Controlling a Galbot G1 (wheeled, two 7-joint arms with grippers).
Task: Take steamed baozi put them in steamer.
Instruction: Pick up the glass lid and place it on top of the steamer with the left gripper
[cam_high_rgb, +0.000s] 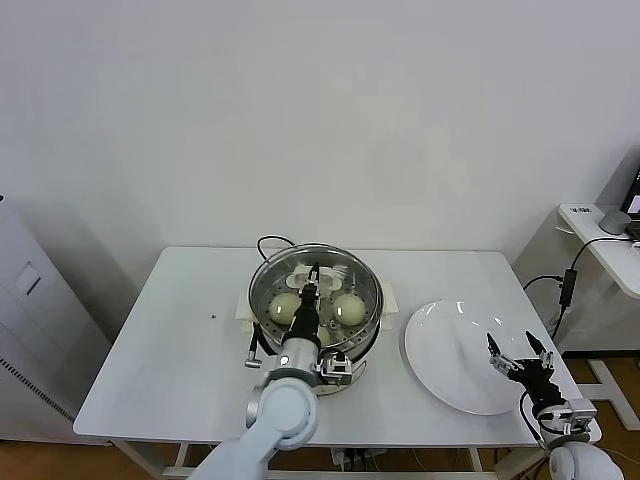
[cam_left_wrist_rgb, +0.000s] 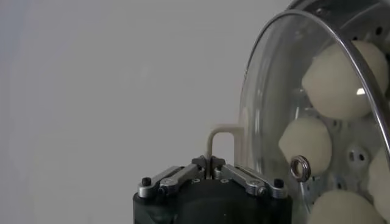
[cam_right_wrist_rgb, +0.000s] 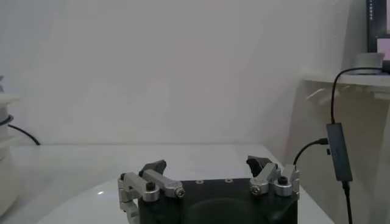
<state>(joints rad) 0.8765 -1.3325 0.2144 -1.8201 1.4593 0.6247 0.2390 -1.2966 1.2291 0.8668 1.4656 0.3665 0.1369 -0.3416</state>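
Baozi: cream-white buns (cam_high_rgb: 285, 308) lie on the perforated tray inside the steamer, just beyond the left gripper's tips; the head view shows one on each side of the arm, and the left wrist view shows four (cam_left_wrist_rgb: 338, 79) through the glass.
Steamer: shiny round steel pot (cam_high_rgb: 262, 285) stands mid-surface, directly under the left gripper, with a black cord (cam_high_rgb: 268, 241) looping behind it.
Lid: round glass lid (cam_left_wrist_rgb: 268, 97) with a metal rim sits over the pot, seen edge-on from the left wrist; its white handle (cam_left_wrist_rgb: 220, 139) is a thin loop rising straight from the gripper's closed tips.
Left gripper: the left gripper (cam_high_rgb: 312, 284) is over the middle of the steamer, jaws pressed together and clamped on the lid handle.
Plate: flat white plate (cam_high_rgb: 450, 350) lies bare on the surface, to the right of the steamer and just ahead of the right gripper.
Right gripper: the right gripper (cam_high_rgb: 519, 357) hangs low over the plate's near right edge, well apart from the steamer, jaws spread wide with nothing between them.
Surface: white surface (cam_high_rgb: 170, 340) carries steamer and plate; a side desk (cam_high_rgb: 600, 235) with cables stands off to the right of the right gripper.
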